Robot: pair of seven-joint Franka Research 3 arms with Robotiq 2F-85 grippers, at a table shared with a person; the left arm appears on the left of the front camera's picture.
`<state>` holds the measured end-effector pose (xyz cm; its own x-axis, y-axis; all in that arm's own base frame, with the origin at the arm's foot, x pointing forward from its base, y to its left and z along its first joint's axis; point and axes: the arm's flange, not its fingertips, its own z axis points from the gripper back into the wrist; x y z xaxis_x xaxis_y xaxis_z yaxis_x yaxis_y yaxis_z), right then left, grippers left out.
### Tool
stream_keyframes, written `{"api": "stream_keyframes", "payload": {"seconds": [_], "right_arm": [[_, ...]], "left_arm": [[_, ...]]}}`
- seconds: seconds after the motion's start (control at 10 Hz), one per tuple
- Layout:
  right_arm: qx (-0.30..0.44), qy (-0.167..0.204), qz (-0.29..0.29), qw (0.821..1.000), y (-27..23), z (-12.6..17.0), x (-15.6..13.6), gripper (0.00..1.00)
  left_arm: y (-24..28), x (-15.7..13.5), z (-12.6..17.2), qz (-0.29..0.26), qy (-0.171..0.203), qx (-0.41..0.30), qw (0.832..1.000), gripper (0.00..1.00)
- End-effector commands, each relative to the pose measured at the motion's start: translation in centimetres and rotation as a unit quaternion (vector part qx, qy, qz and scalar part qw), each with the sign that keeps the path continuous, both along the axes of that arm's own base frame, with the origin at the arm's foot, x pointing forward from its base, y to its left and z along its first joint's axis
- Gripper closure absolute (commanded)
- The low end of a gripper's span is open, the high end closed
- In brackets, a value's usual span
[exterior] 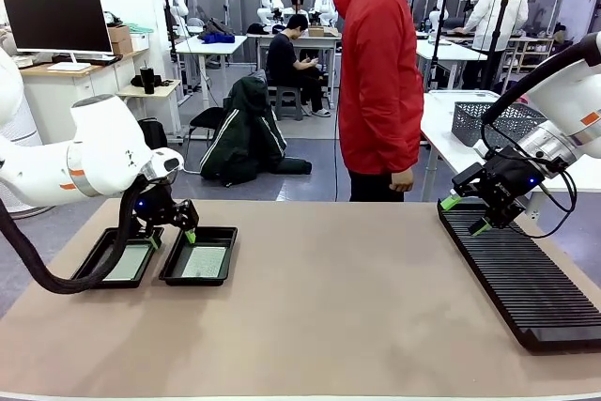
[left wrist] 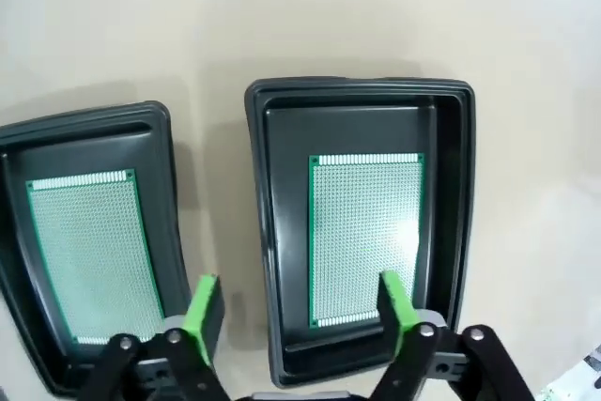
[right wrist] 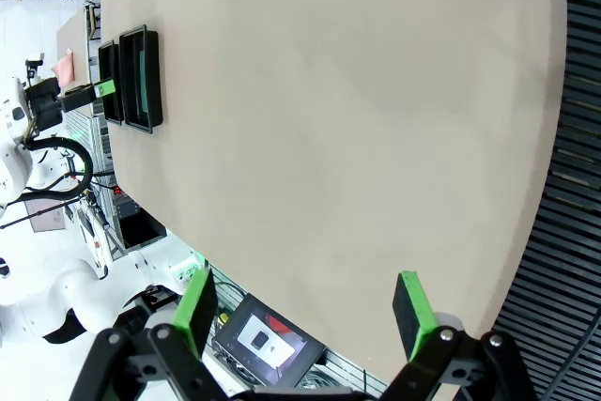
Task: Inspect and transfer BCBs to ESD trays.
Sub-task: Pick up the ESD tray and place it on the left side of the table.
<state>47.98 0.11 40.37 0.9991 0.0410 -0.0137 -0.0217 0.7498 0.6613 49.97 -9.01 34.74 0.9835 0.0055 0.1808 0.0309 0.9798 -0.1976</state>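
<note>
Two ESD trays sit side by side at the far left of the table [exterior: 357, 326], and each holds one BCB lying flat on its floor. In the front view the left tray [exterior: 94, 274] is partly covered by the left arm, while the right tray [exterior: 223, 241] shows its board [exterior: 205, 262] plainly. From the left wrist camera both boards read as pale green perforated rectangles, one in the tray at picture left [left wrist: 89, 251] and one in the tray at picture right [left wrist: 366, 237], each resting slightly inside its rim (the raised edge probably keeps it from sliding).

The left gripper [exterior: 171, 232] hovers just above the gap between the trays with its fingers spread and nothing between the pads [left wrist: 394, 302], which suggests a board has been set down and let go. The right gripper [exterior: 465, 213] hangs over the far end of the long black slotted rack [exterior: 526, 279] on the right, fingers spread wide and empty, likely placed to pick from there. A person in a red jacket [exterior: 378, 72] stands at the far side.
</note>
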Motion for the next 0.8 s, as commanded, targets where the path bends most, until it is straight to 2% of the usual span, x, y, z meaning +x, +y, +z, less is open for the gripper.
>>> {"api": "stream_keyframes", "payload": {"seconds": [0.0,0.3,0.7], "right_arm": [[-0.002,0.003,-0.008,1.000,0.3,0.2,-0.1,0.00],[-0.002,0.003,-0.008,1.000,0.3,0.2,-0.1,0.00],[-0.002,0.003,-0.008,1.000,0.3,0.2,-0.1,0.00]], "left_arm": [[-0.6,-1.6,2.0,0.005,-0.001,0.028,1.000,0.00],[-1.0,-2.4,6.2,0.000,-0.012,0.062,0.998,0.00],[-1.4,-1.2,10.2,-0.014,-0.004,0.091,0.996,0.00]]}}
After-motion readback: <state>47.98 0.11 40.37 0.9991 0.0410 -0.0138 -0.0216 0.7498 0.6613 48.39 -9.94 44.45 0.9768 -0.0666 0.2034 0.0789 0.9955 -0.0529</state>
